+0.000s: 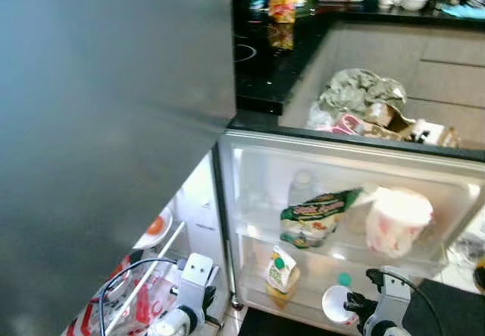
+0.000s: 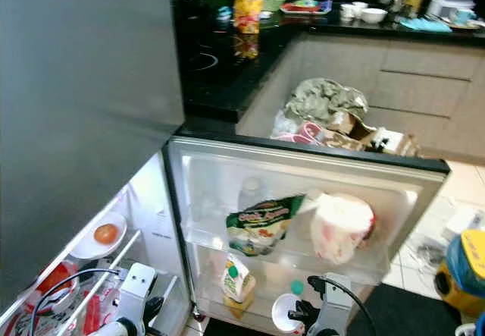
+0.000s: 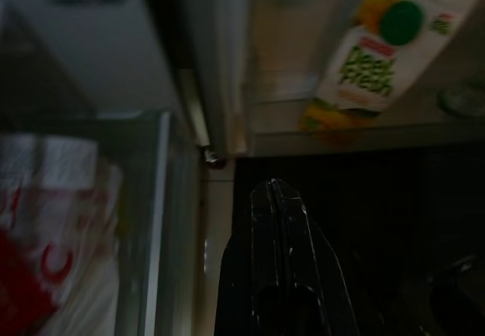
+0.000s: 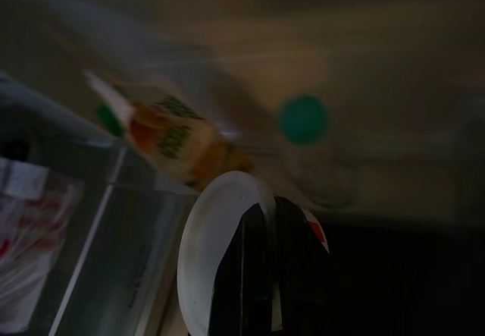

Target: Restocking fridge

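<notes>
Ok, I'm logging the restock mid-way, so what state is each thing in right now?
fridge door: swung open, shelves stocked
juice carton: upright on the lower door shelf
green snack bag: tilted on the upper door shelf
white cup: at the lower door shelf, by the right gripper
left gripper: fingers together, empty

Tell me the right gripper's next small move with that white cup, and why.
Probably ease the white cup forward onto the lower door shelf. The right gripper is shut on the cup's rim, just short of the open fridge door, with a gap between the juice carton and the green-capped bottle.
</notes>
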### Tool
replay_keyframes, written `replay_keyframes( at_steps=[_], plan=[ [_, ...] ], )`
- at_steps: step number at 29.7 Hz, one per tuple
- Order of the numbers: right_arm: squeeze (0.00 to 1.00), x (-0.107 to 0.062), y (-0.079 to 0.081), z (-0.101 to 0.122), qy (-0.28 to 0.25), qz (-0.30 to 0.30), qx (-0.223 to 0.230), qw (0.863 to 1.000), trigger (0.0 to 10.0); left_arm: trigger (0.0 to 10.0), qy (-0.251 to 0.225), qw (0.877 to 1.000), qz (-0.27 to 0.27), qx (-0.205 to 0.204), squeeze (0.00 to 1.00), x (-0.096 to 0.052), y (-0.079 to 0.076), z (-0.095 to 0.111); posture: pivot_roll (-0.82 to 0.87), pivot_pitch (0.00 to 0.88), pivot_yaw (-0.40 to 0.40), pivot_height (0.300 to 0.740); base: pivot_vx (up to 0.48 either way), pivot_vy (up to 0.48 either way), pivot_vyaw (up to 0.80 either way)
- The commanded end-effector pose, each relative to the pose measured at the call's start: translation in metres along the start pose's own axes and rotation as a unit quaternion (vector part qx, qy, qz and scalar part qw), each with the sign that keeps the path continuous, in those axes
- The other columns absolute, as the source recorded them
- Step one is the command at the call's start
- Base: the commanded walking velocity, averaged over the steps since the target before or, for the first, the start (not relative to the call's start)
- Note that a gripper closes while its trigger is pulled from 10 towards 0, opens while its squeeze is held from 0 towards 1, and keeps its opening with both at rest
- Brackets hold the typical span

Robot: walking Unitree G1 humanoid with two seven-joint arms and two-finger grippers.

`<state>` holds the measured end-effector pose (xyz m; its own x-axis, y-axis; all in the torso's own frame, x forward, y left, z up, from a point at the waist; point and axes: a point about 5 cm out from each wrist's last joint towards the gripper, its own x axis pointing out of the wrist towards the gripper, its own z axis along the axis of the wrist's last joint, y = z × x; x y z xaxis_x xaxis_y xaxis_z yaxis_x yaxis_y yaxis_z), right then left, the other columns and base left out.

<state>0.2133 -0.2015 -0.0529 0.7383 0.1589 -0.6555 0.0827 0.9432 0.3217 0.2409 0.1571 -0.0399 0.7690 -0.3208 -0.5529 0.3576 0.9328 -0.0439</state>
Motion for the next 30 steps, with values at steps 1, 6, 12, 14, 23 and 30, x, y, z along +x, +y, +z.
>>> replay_keyframes(
  at_steps=[1, 6, 12, 14, 23, 30],
  plan=[
    [0.00, -0.003, -0.006, -0.005, -0.001, -0.010, 0.007, 1.000, 10.0, 10.0, 0.004, 1.000, -0.004, 0.010, 0.00, 0.000, 0.001, 0.001, -0.11, 0.017, 0.024, 0.740, 0.000, 0.000, -0.77],
    [0.00, -0.006, -0.010, -0.007, -0.005, -0.012, 0.015, 1.000, 10.0, 10.0, 0.004, 1.000, -0.001, 0.010, 0.00, -0.001, 0.002, 0.000, -0.10, 0.017, 0.024, 0.740, 0.000, 0.000, -0.77],
    [0.00, -0.007, -0.011, -0.009, -0.003, -0.004, 0.016, 1.000, 10.0, 10.0, 0.001, 1.000, 0.027, -0.005, 0.00, -0.004, 0.010, -0.002, -0.10, 0.018, 0.026, 0.740, 0.000, 0.000, -0.77],
    [0.00, -0.007, -0.011, -0.009, -0.002, -0.002, 0.014, 1.000, 10.0, 10.0, 0.001, 0.999, 0.031, -0.008, 0.00, -0.004, 0.011, -0.002, -0.10, 0.018, 0.027, 0.740, 0.000, 0.000, -0.77],
    [0.00, -0.004, -0.008, -0.007, 0.011, 0.013, -0.026, 1.000, 10.0, 10.0, -0.011, 0.998, 0.064, -0.025, 0.00, -0.006, 0.019, 0.000, -0.09, 0.015, 0.017, 0.740, 0.000, 0.000, -0.50],
    [0.00, 0.008, 0.011, 0.005, 0.015, 0.049, -0.065, 0.997, 10.0, 10.0, -0.021, 0.997, 0.066, -0.025, 0.00, -0.012, 0.026, -0.002, 0.01, 0.004, -0.040, 0.740, 0.000, 0.000, 0.00]
  ],
)
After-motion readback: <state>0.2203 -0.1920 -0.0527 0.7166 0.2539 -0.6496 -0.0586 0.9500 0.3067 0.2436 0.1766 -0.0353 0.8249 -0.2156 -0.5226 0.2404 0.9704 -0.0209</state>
